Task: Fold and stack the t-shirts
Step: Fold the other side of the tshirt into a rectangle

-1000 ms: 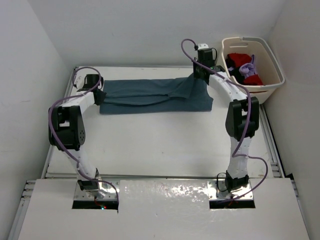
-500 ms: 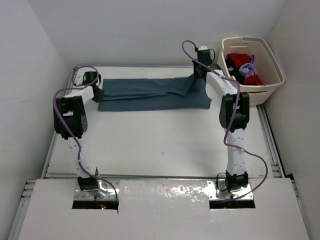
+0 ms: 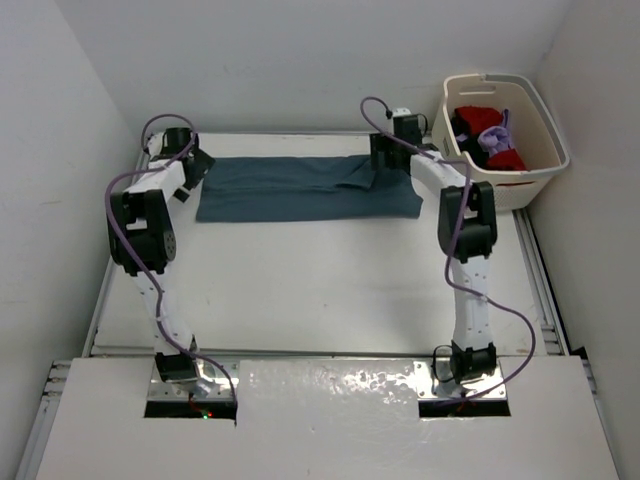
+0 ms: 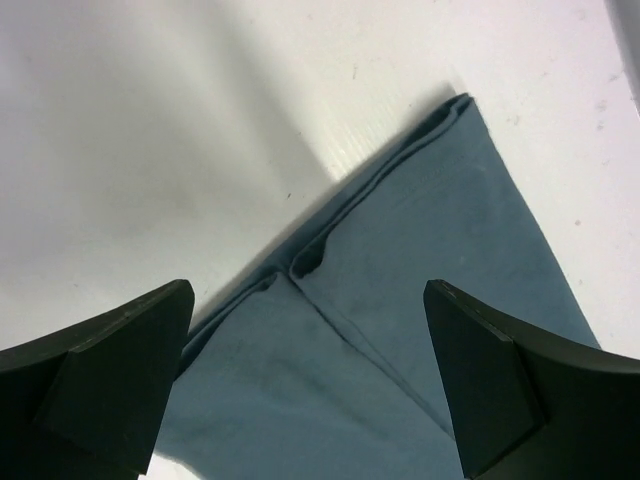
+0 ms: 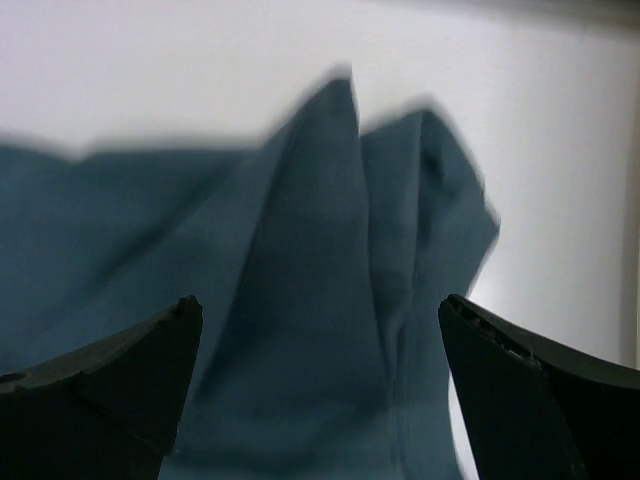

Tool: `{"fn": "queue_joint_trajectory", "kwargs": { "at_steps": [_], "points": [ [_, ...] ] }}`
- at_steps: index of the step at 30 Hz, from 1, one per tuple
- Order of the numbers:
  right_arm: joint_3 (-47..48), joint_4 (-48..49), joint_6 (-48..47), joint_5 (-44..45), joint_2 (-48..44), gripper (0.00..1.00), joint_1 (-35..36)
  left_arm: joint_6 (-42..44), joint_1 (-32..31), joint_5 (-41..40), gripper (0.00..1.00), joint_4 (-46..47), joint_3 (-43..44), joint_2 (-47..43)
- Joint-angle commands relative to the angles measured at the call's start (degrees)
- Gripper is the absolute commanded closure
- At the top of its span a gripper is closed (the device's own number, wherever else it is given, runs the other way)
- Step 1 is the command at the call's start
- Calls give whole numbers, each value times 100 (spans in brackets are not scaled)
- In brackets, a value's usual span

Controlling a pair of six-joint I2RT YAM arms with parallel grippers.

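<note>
A teal-blue t-shirt (image 3: 300, 190) lies folded into a long band across the far part of the table. My left gripper (image 3: 192, 172) stands open just over its left end. In the left wrist view the gripper (image 4: 308, 295) spans a folded corner of the shirt (image 4: 430, 230), with nothing pinched. My right gripper (image 3: 385, 155) is open over the shirt's right end. In the right wrist view its jaws (image 5: 320, 302) are wide apart above rumpled teal cloth (image 5: 300, 250). Red (image 3: 478, 118), lavender (image 3: 493, 137) and black (image 3: 462, 128) t-shirts lie bunched in the basket.
The cream laundry basket (image 3: 545, 160) stands at the back right, close to the right arm. White walls close in the table (image 3: 320, 290) on three sides. Purple cables loop off both wrists.
Both grippers have opened and let go of the teal-blue shirt. The left wrist moved slightly toward the back wall, the right wrist moved down, and the shirt's ends have settled flat.
</note>
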Motion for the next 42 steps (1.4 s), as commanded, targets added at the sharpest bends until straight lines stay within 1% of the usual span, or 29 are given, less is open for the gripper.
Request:
{"fn": "queue_joint_trajectory", "kwargs": {
  "at_steps": [1, 2, 3, 5, 7, 10, 16, 20, 23, 26, 31, 33, 36, 39, 42],
  "points": [
    [-1111, 583, 231, -465, -1355, 1, 6, 254, 51, -93, 0, 92, -246, -807],
    [-1758, 725, 319, -650, -1575, 1, 15, 289, 60, -58, 0, 188, -362, -913],
    [-2008, 822, 390, -722, -1917, 1, 33, 333, 34, -49, 0, 224, -467, -993],
    [-2378, 762, 548, -1124, -2078, 1, 138, 377, -2, 39, 0, 364, -766, -1178],
    [-2555, 753, 706, -1240, -2140, 1, 260, 465, -89, 83, 0, 400, -916, -1204],
    [-2696, 910, 979, -1556, -1948, 1, 384, 571, -212, 136, 0, 339, -969, -1117],
    [-2134, 946, 1295, -1584, -1307, 1, 490, 659, -274, 259, 0, 374, -1118, -1055],
    [-1774, 780, 1410, -1242, -1042, 1, 490, 667, -283, 215, 0, 391, -1198, -1090],
    [-1581, 736, 1410, -1206, -832, 1, 490, 685, -283, 215, 0, 409, -1224, -1090],
    [-1387, 787, 1506, -1416, -586, 1, 498, 676, -274, 198, 0, 409, -1207, -1090],
    [-905, 1166, 1725, -1995, -225, 1, 542, 685, -274, 163, 0, 400, -1145, -1090],
    [-693, 1437, 1805, -2058, -58, 1, 621, 685, -283, 154, 0, 400, -1119, -1090],
    [-210, 1518, 1876, -1875, 153, 1, 771, 711, -283, 154, 0, 400, -1049, -1046],
    [439, 1517, 1797, -1453, 390, 1, 876, 773, -283, 180, 0, 374, -969, -1011],
    [617, 1736, 1727, -1145, 549, 1, 885, 782, -292, 224, 0, 400, -899, -950]
  ]
}}
